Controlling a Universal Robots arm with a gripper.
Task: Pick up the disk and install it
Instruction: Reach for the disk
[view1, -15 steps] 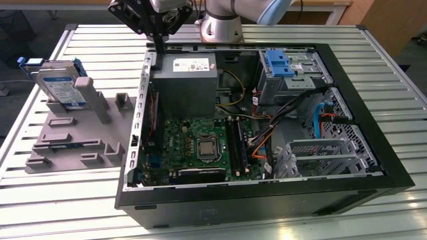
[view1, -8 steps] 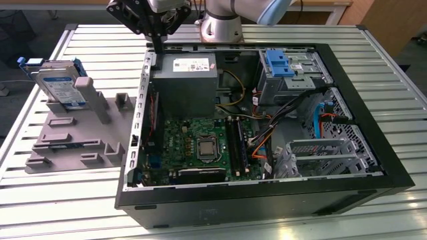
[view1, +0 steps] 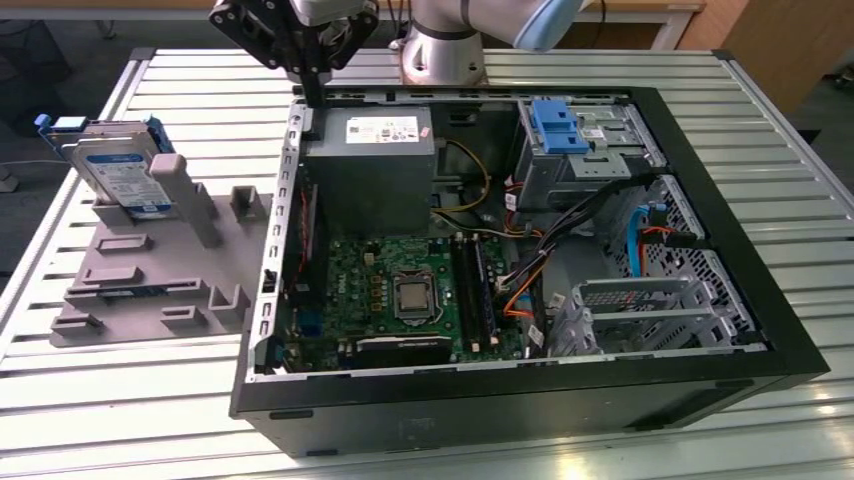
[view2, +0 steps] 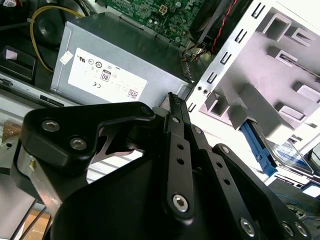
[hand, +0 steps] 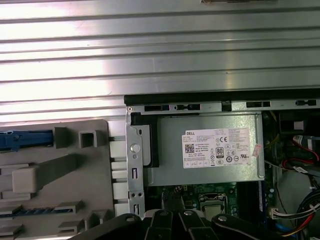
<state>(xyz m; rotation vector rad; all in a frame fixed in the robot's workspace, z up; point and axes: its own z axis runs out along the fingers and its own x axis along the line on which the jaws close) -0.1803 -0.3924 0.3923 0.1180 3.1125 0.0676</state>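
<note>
My pincer (view1: 314, 99), pressed together and empty over the computer case (view1: 534, 405), should spread wide before straddling the standing disk (view1: 118, 168).

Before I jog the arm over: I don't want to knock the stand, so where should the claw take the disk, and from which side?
Probably its top edge, from above, pinching the two flat faces. The disk stands on edge in the grey fixture, its lower part seated, with a grey post in front of one face; the top stands free.
</note>
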